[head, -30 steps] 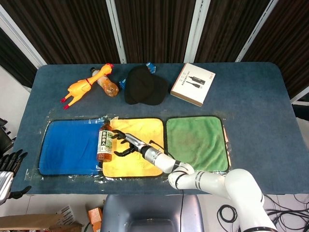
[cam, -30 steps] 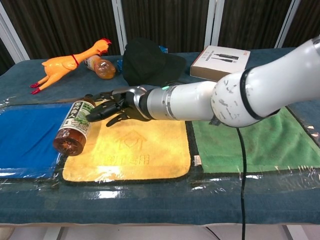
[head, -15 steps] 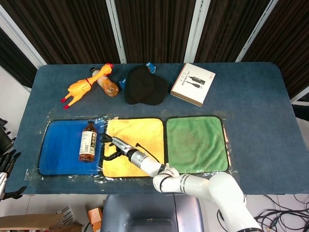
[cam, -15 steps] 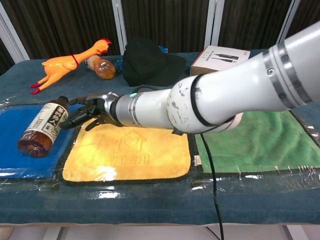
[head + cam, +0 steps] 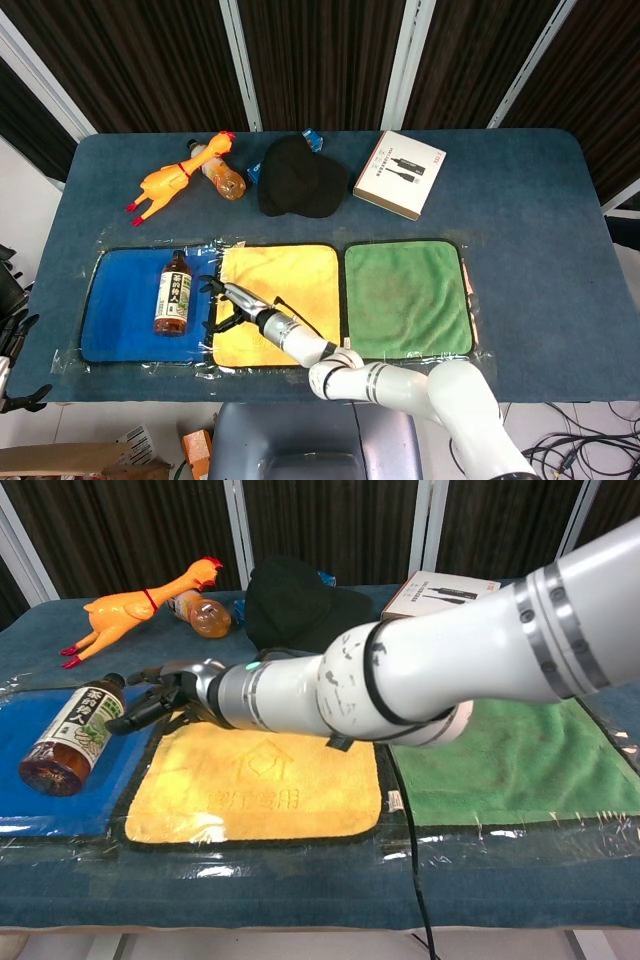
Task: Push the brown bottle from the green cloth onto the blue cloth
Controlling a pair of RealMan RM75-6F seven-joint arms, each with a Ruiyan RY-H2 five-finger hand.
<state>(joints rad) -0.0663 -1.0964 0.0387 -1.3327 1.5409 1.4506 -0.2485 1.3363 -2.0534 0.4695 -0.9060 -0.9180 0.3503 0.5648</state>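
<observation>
Since the earlier frames the brown bottle (image 5: 173,299) has rolled off the yellow cloth (image 5: 279,303) and now lies wholly on the blue cloth (image 5: 125,310), on its side, cap toward twelve o'clock in the head view. The right hand (image 5: 226,305) has followed it toward nine o'clock and now sits over the seam between the blue and yellow cloths, just beside the bottle's label but apart from it. Its fingers (image 5: 135,711) are spread and stretched toward the bottle, holding nothing.

In the chest view the bottle (image 5: 68,738) lies tilted on the blue cloth (image 5: 50,780), its cap near the fingertips of the right hand (image 5: 160,695). The green cloth (image 5: 407,297) lies at three o'clock from the yellow one, with nothing on it.

At the far side of the worktop (image 5: 520,200) lie a rubber chicken (image 5: 170,180), an orange bottle (image 5: 220,175) touching it, a black cap (image 5: 300,178) and a white box (image 5: 400,173).

The dark fingers and thumb and part of the silver back of the left hand (image 5: 18,335) show at the left edge of the head view; I cannot tell how they are set.
</observation>
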